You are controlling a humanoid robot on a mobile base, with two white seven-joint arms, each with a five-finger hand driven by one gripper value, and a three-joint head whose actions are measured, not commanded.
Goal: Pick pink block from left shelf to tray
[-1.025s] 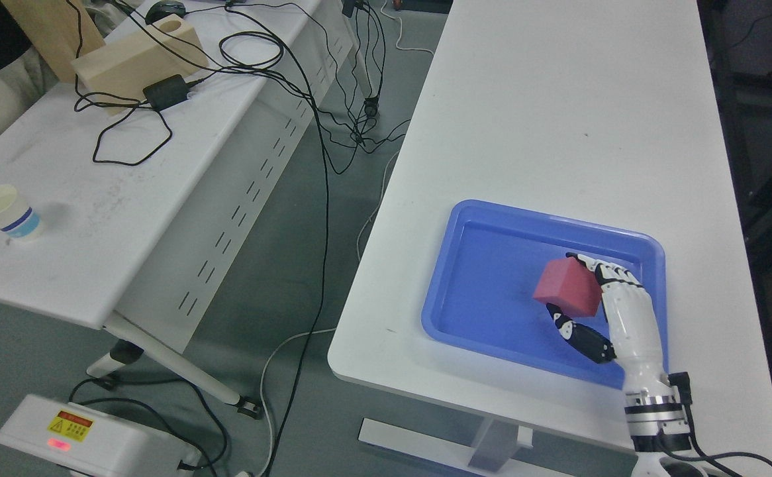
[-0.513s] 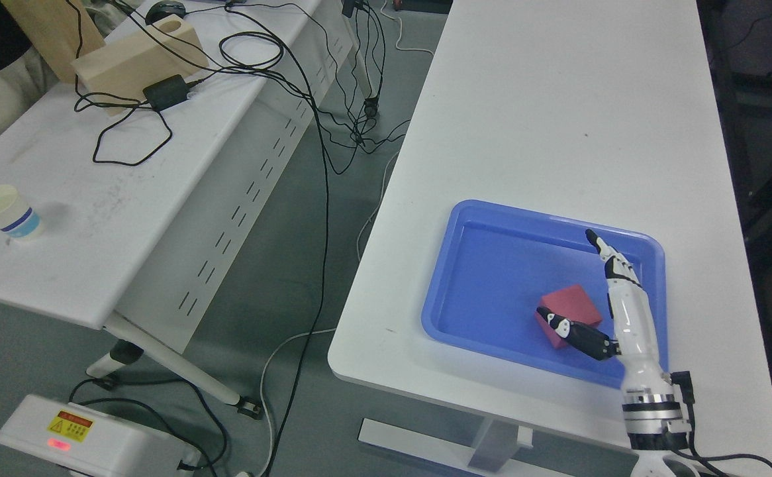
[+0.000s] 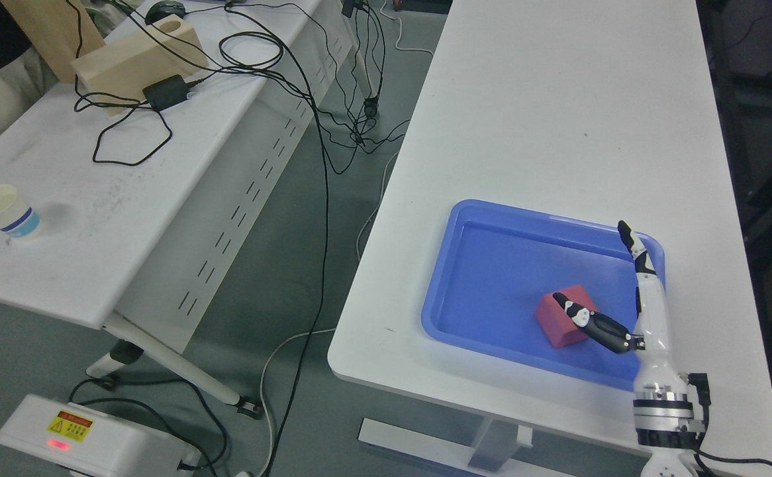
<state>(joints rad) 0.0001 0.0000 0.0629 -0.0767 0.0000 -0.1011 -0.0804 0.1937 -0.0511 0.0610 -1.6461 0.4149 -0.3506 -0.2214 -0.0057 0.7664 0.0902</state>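
Block [image 3: 563, 320] lies flat on the floor of the tray [image 3: 485, 278], toward its near right part, resting on its own weight, so the placing looks done. The right hand [image 3: 631, 298] is spread and holds nothing: fingers [image 3: 634, 245] stretched straight over the tray's right rim, thumb angled out above the block's right top edge. Whether the thumb tip touches the block cannot be told. The tray sits at the near end of the tabletop [image 3: 558, 106], within the arm's reach. The forearm is cut off by the bottom edge, the left arm is out of view, and no shelf shows.
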